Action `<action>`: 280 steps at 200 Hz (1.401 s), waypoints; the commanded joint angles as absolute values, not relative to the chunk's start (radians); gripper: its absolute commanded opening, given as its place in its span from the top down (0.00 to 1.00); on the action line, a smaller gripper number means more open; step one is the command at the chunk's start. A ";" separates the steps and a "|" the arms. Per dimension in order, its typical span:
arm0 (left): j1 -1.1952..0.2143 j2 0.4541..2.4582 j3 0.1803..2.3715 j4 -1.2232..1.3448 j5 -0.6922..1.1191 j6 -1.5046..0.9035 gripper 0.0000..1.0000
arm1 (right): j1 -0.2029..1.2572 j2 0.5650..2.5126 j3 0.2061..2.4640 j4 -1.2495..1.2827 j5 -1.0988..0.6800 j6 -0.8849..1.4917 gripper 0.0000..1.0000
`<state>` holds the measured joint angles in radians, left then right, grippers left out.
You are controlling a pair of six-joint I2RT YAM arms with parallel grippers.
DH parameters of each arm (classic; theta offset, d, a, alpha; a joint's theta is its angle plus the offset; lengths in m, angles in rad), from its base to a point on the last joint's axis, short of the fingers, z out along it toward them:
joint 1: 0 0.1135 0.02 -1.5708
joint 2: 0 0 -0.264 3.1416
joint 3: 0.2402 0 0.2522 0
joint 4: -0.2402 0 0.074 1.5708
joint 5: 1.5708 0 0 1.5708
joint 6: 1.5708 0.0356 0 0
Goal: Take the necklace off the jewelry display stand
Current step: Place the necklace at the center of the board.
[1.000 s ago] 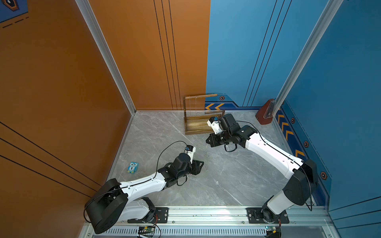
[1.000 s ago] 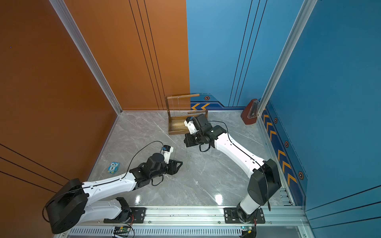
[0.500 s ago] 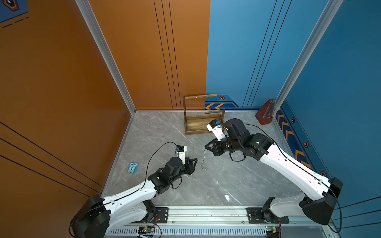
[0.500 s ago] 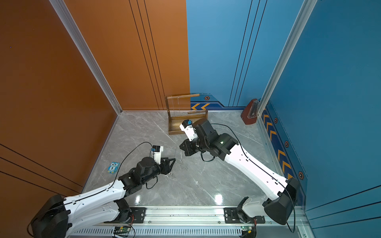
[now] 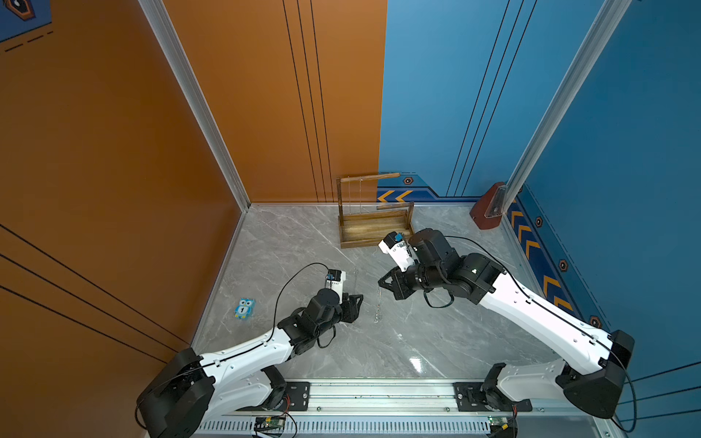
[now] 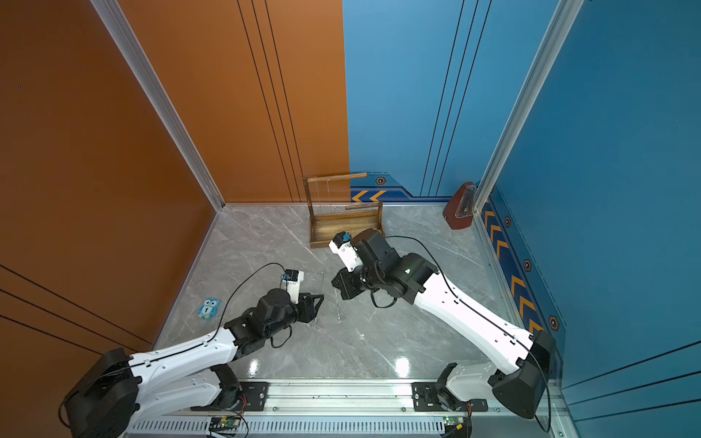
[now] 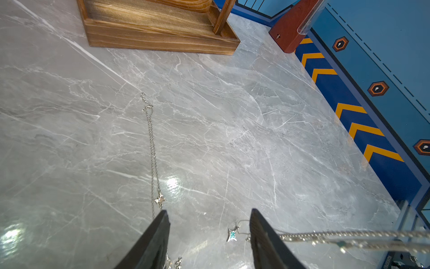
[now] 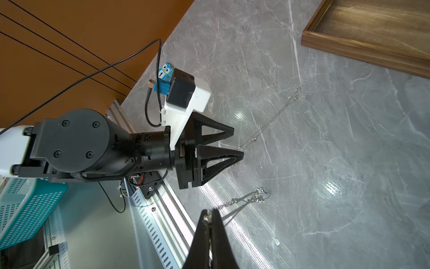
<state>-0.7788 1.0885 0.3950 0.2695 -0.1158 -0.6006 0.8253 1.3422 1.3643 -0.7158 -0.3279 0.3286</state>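
Pulling away from the stand [image 5: 373,232], the right gripper [image 8: 210,213] is pinching the necklace [image 8: 258,195] tight, dangling it down to the table [image 5: 436,333], clear of the stand; the left gripper [image 7: 209,215] is gaping, empty.

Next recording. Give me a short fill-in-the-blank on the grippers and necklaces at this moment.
1. The right gripper is ____ on the chain of the teal-pendant necklace.
2. The left gripper has its jaws ____ and grips nothing.
3. The second necklace lies stretched out on the table, nearer the ____ gripper.
Missing words: shut; open; left.
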 commanded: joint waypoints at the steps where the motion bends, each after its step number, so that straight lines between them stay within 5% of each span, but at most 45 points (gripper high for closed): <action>1: -0.770 1.105 0.427 0.262 -0.088 -0.604 0.43 | 0.806 1.384 1.364 -0.737 -0.280 0.303 1.00; 132: -0.867 1.241 0.461 0.252 -0.013 -0.526 0.48 | 0.677 1.600 1.445 -0.736 -0.325 0.242 1.00; 280: -0.905 1.553 0.774 -0.086 -0.068 -0.538 0.57 | 0.645 1.668 1.479 -0.736 -0.356 0.229 1.00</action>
<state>-0.8951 1.5135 0.7467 -0.0002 -0.0422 -0.5430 0.6514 1.6543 1.4525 -0.7181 -0.3412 0.2523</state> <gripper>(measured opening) 0.431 0.053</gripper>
